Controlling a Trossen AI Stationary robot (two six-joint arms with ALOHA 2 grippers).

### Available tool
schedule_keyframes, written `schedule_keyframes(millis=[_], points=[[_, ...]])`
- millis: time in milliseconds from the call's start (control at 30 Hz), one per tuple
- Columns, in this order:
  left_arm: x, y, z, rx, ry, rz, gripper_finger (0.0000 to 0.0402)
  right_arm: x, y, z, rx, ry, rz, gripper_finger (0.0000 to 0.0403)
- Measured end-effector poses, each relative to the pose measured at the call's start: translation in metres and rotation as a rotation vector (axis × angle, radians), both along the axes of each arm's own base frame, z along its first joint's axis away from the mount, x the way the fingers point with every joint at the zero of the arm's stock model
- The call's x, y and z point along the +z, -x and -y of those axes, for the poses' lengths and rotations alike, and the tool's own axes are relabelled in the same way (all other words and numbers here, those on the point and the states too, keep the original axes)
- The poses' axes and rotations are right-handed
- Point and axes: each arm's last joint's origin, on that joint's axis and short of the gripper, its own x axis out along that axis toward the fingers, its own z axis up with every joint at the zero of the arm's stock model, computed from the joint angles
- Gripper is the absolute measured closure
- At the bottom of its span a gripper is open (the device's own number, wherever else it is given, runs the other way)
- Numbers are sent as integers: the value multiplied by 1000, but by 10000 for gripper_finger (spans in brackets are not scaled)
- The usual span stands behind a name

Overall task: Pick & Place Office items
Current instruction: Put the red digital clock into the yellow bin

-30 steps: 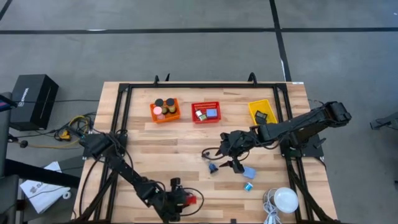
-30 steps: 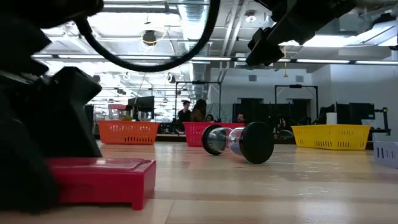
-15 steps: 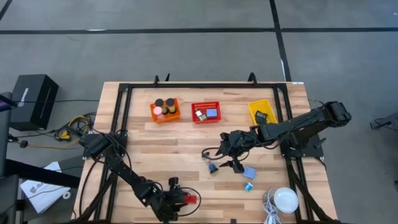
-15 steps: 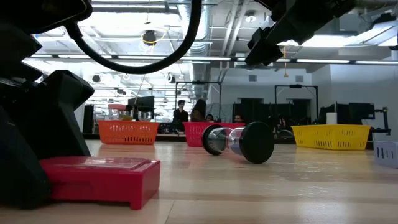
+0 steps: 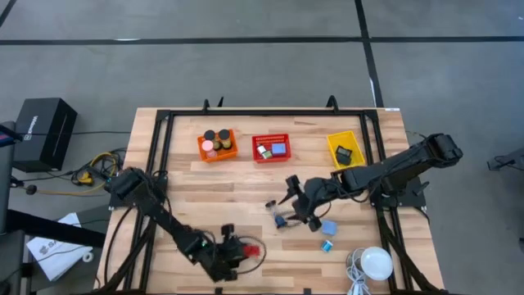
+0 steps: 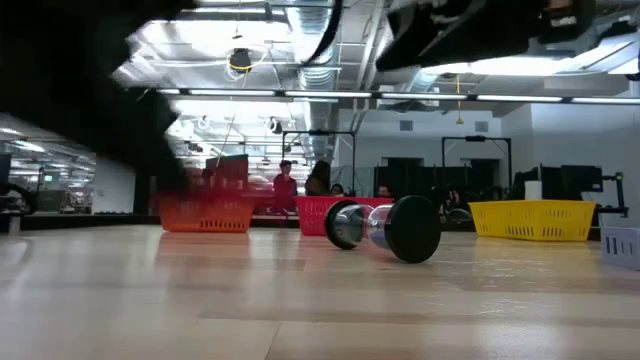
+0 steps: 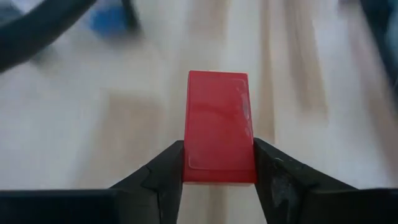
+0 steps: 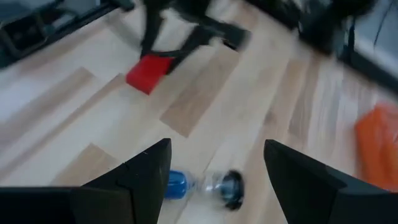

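My left gripper (image 5: 242,250) is near the table's near edge, left of the middle, shut on a flat red block (image 7: 217,124). My right gripper (image 5: 292,208) is open and hangs above a small cylinder (image 8: 202,184) with a blue end, a clear body and a dark cap. The cylinder lies on its side on the table (image 6: 385,228), and the open fingers (image 8: 146,180) stand apart over it without touching. A blue block (image 5: 328,227) and a small blue bit (image 5: 327,245) lie on the table to the right of it. My left gripper pinches the red block between its two fingers (image 7: 165,171), one on each long side, at the block's near end (image 7: 217,171). The block sticks out forward past the fingertips. It is lifted clear of the table and lies roughly level.
At the far side stand an orange basket (image 5: 217,145) with cylinders, a red basket (image 5: 271,148) with blocks and a yellow basket (image 5: 345,147) with dark clips. A white dome with a cable (image 5: 377,264) sits at the near right corner. People are in the room behind.
My left gripper has lifted the red block off the table, and in the low view the block has left the tabletop. My right gripper has turned nearly in place, over the cylinder. The cylinder has stayed where it was.
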Motion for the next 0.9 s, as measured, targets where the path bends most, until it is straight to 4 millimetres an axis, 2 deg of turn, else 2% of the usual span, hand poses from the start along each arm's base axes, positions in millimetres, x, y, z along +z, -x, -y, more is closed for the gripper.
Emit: schedule_keyframes(millis=[100, 267, 333, 433, 600, 733, 900], points=[[32, -13, -22, 70, 55, 70, 250, 3, 1, -8, 40, 115, 67, 154], [70, -26, -71, 151, 124, 141, 238, 5, 2, -14, 34, 321, 137, 154], [80, -30, -89, 151, 134, 150, 235, 5, 2, -14, 28, 400, 139, 154], [87, -32, -113, 142, 130, 151, 243, 6, 2, -14, 2, 474, 154, 154], [92, -33, -140, 112, 177, 148, 249, 6, 0, -7, -14, 550, 150, 154], [96, -36, -151, 87, 116, 171, 237, 7, -3, 0, -43, 549, 154, 154], [98, -40, -160, 61, 119, 185, 247, 7, -7, 7, -62, 536, 168, 154]])
